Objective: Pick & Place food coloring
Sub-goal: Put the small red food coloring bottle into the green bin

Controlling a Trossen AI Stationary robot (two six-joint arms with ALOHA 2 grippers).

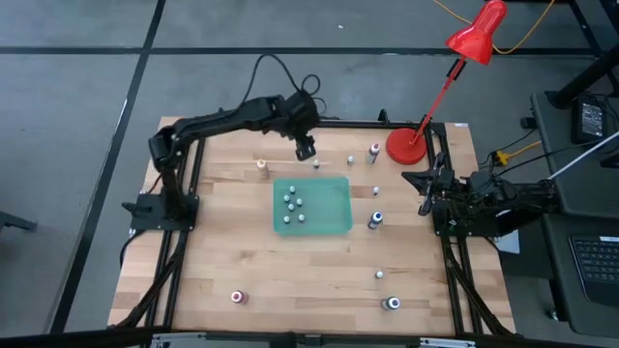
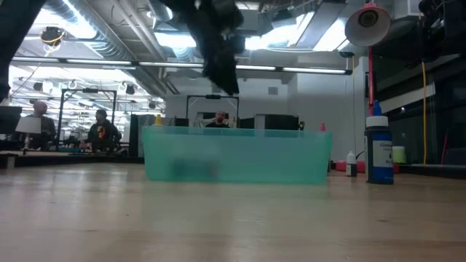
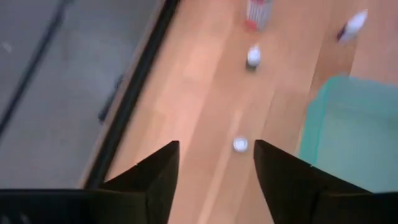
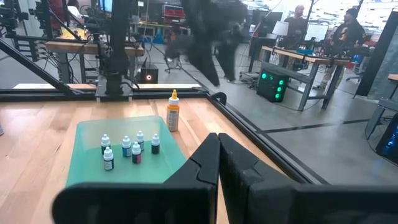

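The food coloring is a set of tiny bottles. Several stand inside the green tray [image 1: 334, 220], [image 4: 87, 134], and the others are scattered upright over the wooden table. My left gripper [image 1: 305, 148], [image 3: 216, 145] is open and hangs above the table just beyond the tray's far edge. A white-capped bottle [image 3: 240, 144], [image 1: 316, 164] stands on the table below the gap between its fingers, untouched. My right gripper [image 1: 423, 196], [image 4: 217, 138] is shut and waits at the table's right edge.
Loose bottles stand at the far side [image 1: 350, 159], [image 1: 374, 150], right of the tray [image 1: 375, 219], and near the front edge [image 1: 237, 297], [image 1: 391, 304]. An orange bottle [image 1: 261, 166], [image 4: 173, 118] stands left of the tray. A red desk lamp's base [image 1: 406, 145] sits at the far right corner.
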